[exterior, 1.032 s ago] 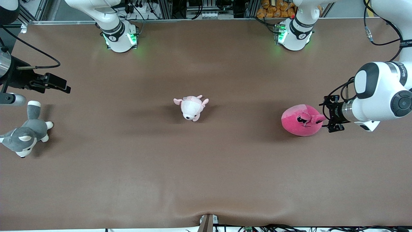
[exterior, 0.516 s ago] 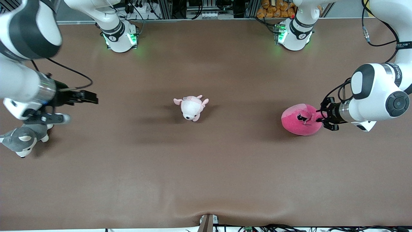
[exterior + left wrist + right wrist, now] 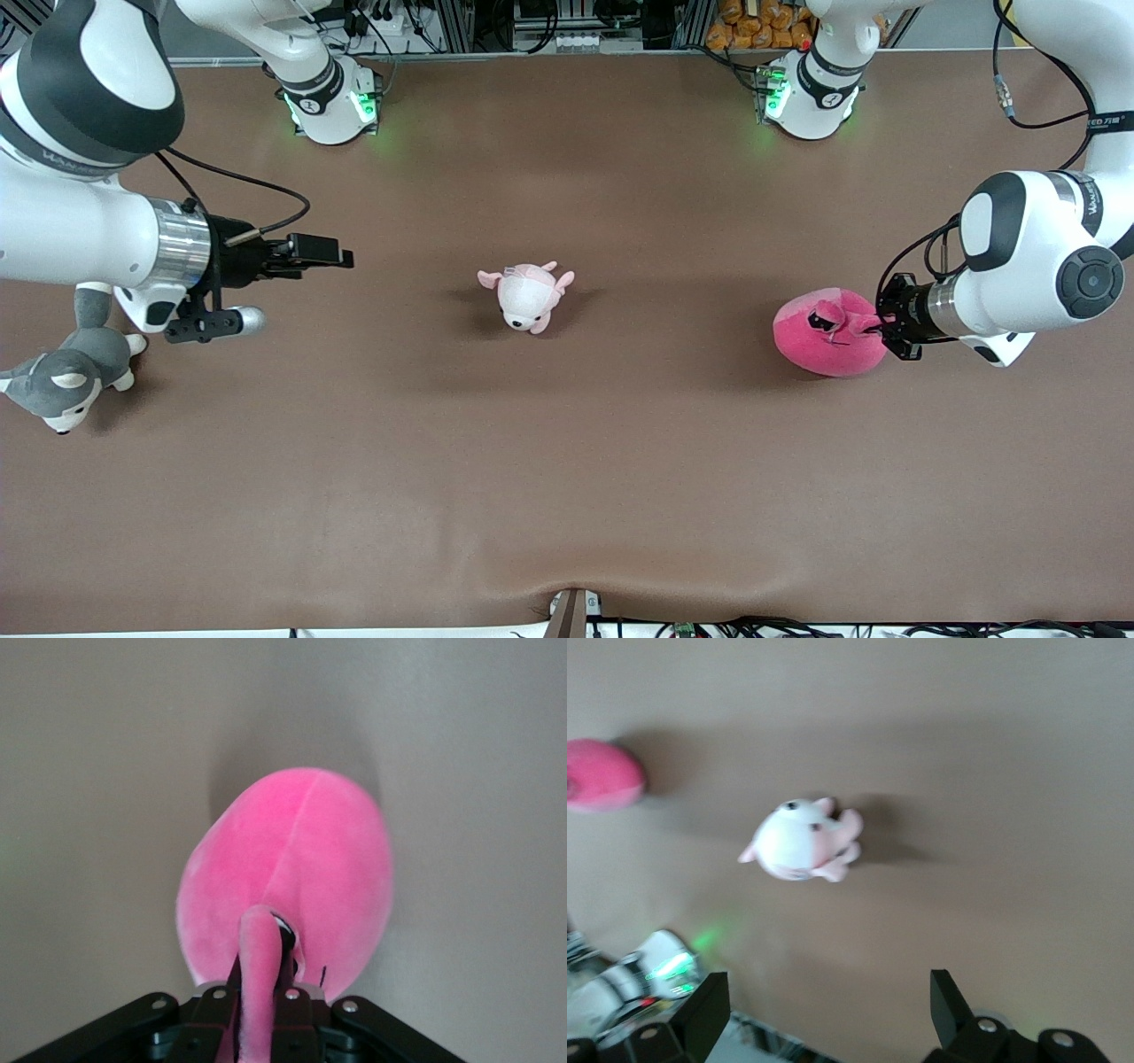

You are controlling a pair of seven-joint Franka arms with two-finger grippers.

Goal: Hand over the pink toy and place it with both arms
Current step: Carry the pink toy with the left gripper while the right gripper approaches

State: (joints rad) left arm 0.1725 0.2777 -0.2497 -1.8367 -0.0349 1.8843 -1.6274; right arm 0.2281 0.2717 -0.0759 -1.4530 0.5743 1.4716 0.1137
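Reading "FRANKA" nowhere; left gripper point(image 3: 879, 328) pinching pink toy point(image 3: 824, 341)

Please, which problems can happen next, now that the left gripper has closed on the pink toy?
1. The left gripper pinches only a floppy ear of the pink toy; that thin hold may slip during lifting.
2. The open right gripper is over bare table near the husky plush, so the handover needs a long carry.

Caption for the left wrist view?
Left gripper shut on the pink toy's ear, toy resting on the table.
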